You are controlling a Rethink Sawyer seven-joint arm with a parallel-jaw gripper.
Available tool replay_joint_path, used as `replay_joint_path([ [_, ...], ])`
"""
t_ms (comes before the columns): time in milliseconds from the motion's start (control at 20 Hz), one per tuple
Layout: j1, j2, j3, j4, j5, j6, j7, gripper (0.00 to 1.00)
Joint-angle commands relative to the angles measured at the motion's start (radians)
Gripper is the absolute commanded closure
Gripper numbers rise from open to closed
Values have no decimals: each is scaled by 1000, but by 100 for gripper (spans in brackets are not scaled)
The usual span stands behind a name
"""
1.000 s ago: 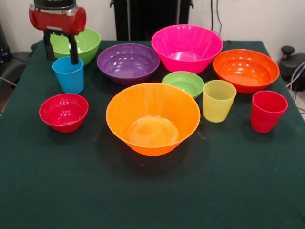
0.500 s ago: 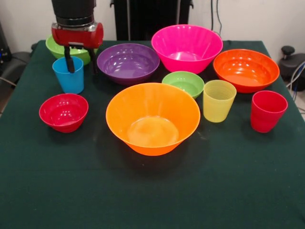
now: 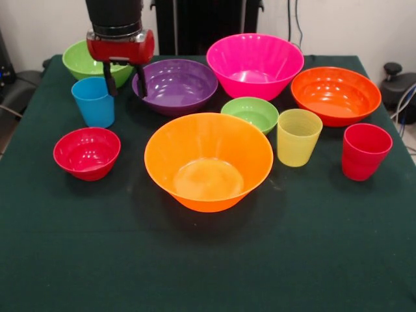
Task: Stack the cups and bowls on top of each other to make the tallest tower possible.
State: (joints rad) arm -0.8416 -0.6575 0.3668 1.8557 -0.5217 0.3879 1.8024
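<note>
The green table (image 3: 208, 273) holds everything, and nothing is stacked; each bowl and cup stands on its own.

The big orange bowl (image 3: 208, 162) sits in the middle, nearest the camera. Behind it to the right is the big pink bowl (image 3: 255, 65). The purple bowl (image 3: 175, 84) is just left of the pink one, and the red-orange bowl (image 3: 336, 95) is at the right. The lime green bowl (image 3: 84, 62) is at the far left corner, partly hidden by the arm. The small red bowl (image 3: 87, 152) sits near the left edge. The small green bowl (image 3: 250, 114) is between the orange bowl and the pink one.

Then the cups. The yellow-green cup (image 3: 298, 136) stands just right of the orange bowl. The red cup (image 3: 365, 151) is further right. The blue cup (image 3: 93, 101) stands upright behind the small red bowl.

The gripper (image 3: 125, 81) hangs between the blue cup and the purple bowl (its two black fingers are apart and hold nothing). A second ago it was at the left, over the blue cup's far rim. Half a second ago one finger was over the cup's mouth. It has since slid right. The cups and bowls have not moved.
</note>
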Motion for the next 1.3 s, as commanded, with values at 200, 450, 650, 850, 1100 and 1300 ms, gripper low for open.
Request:
replay_joint_path([
  [200, 11, 11, -7, 76, -113, -60, -13, 0],
  [450, 3, -9, -3, 90, -118, -45, -13, 0],
  [650, 14, 14, -34, 77, -150, -63, 4, 0],
  [850, -5, 19, -40, 79, -167, -73, 2, 0],
  [1100, -39, 43, -32, 69, -183, -76, -16, 0],
  [1300, -62, 59, -29, 57, -204, -76, -32, 0],
])
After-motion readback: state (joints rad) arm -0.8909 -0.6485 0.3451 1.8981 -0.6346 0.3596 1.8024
